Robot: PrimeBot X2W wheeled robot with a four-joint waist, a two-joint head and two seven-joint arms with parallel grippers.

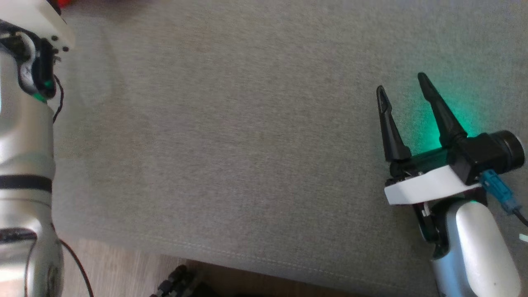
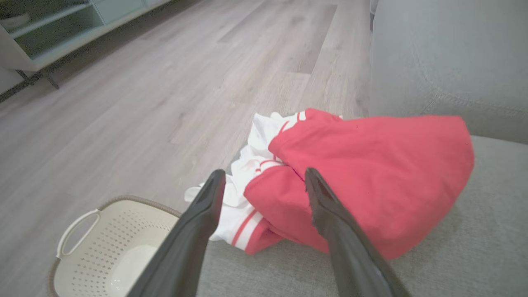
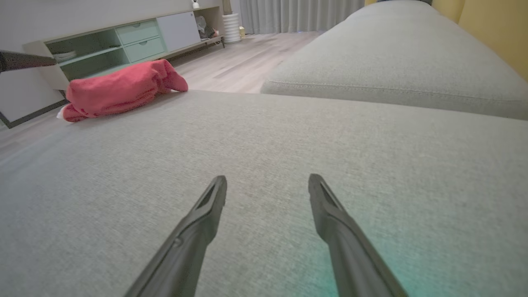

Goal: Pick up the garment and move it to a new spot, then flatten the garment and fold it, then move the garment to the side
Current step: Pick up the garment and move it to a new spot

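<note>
Garment (image 2: 371,173): crumpled at sofa (image 2: 474,247) edge, straight ahead of left claw (image 2: 265,173).
Left claw: spread, empty, nearer.
Right claw (image 1: 401,82): spread, well apart.

A big grey sofa (image 1: 247,144) has flat cushions. The floor (image 2: 144,82) is pale wood planks. A low cabinet (image 3: 123,41) with green shelves and drawers stands by a white wall (image 3: 41,16). Grey curtains (image 3: 297,14) hang far back. A yellow wall (image 3: 495,24) is behind the sofa. A cream basket (image 2: 103,247) with little holes sits on the floor
</note>
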